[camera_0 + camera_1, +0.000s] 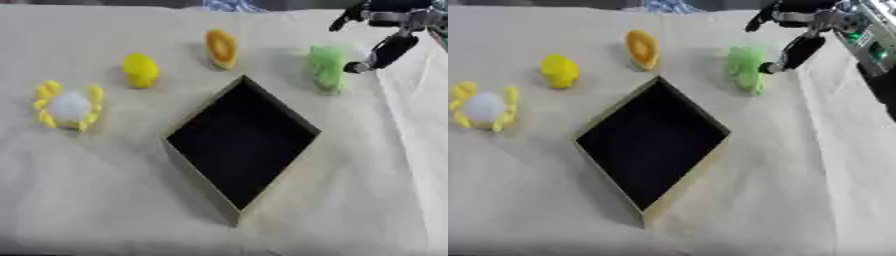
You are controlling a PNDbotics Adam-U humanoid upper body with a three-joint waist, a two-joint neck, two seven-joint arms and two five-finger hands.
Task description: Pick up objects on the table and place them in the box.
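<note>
An open box [289,112] with a dark inside sits turned like a diamond in the middle of the cloth-covered table. A green soft object [326,67] lies beyond its right corner. My right hand [388,48] comes in from the upper right, fingers pointing left and slightly down and spread, its tips just to the right of the green object and holding nothing. An orange and yellow object [221,48] lies at the back centre. A yellow object [140,70] sits to its left. A white ball ringed with yellow pieces [69,105] lies at the far left. My left hand does not show.
A beige cloth [105,200] covers the whole table, with wide bare stretches at the front. The table's right edge [815,150] runs down the right side, where part of my body with green lights [868,45] shows.
</note>
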